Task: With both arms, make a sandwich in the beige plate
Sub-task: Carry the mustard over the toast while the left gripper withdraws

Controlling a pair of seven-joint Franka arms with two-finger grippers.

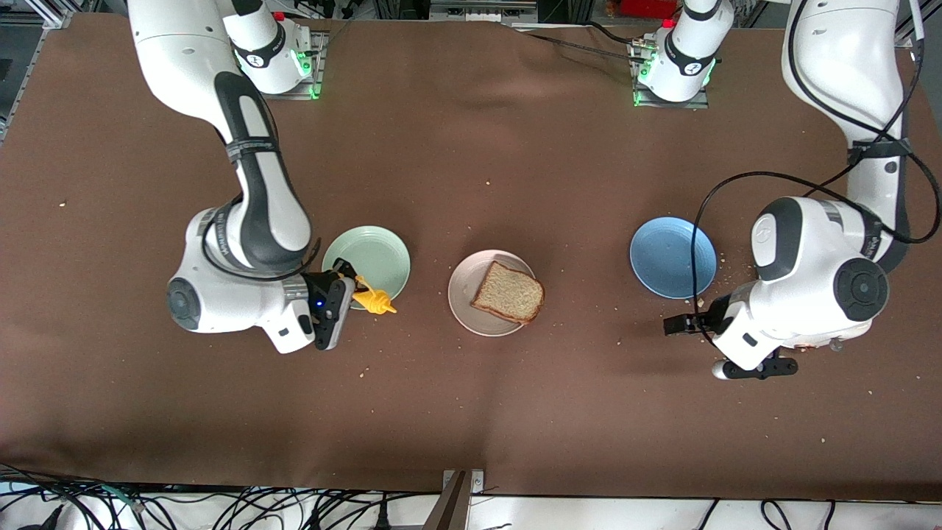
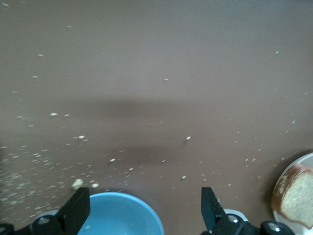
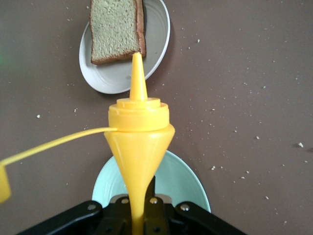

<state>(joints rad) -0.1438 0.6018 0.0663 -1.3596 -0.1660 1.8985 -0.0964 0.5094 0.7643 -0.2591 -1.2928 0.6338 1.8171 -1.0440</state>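
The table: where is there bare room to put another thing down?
Bare brown cloth lies between the beige plate and the blue plate, and nearer the camera than all three plates. It is crowded at the mint-green plate, where the right gripper holds a yellow nozzle.

Two white jointed arms with dark grey joint bands and round dark grey end caps. Black cables looped along the left arm (image 1: 846, 243). Black two-finger claws. Green lights at both bases; blue light beside the right claw (image 1: 346, 283).
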